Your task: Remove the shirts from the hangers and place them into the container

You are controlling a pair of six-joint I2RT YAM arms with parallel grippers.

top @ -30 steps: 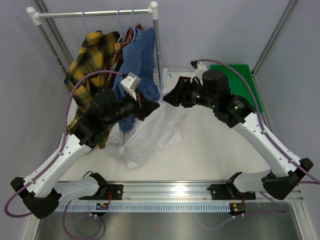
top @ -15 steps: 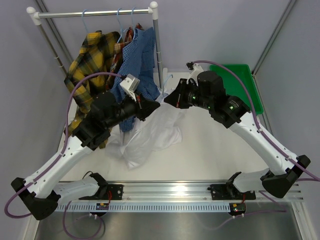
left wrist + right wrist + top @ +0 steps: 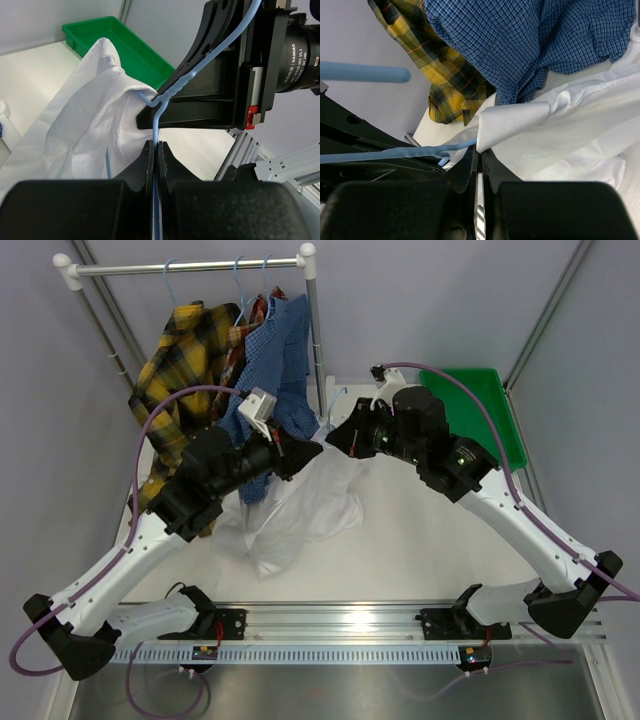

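Note:
My left gripper (image 3: 156, 147) is shut on the thin wire of a light-blue hanger (image 3: 159, 115), from which the white shirt (image 3: 95, 115) hangs down to the table (image 3: 420, 530). Facing it, my right gripper (image 3: 479, 152) is shut on a folded edge of the white shirt (image 3: 515, 120) by the hanger's neck (image 3: 395, 152). Both grippers meet above the shirt (image 3: 300, 505) in the top view. The green container (image 3: 480, 400) stands at the back right. Yellow plaid (image 3: 180, 360), red plaid (image 3: 258, 312) and blue check (image 3: 275, 350) shirts hang on hangers (image 3: 170, 280) at the back left.
A metal rail (image 3: 190, 267) with white caps and an upright post (image 3: 316, 330) carries the hanging shirts. Grey walls close in the left, back and right. The arms' mounting rail (image 3: 340, 620) runs along the near edge.
My right gripper has shut on the white shirt's edge and shifted slightly left. The left gripper has kept its hold on the hanger.

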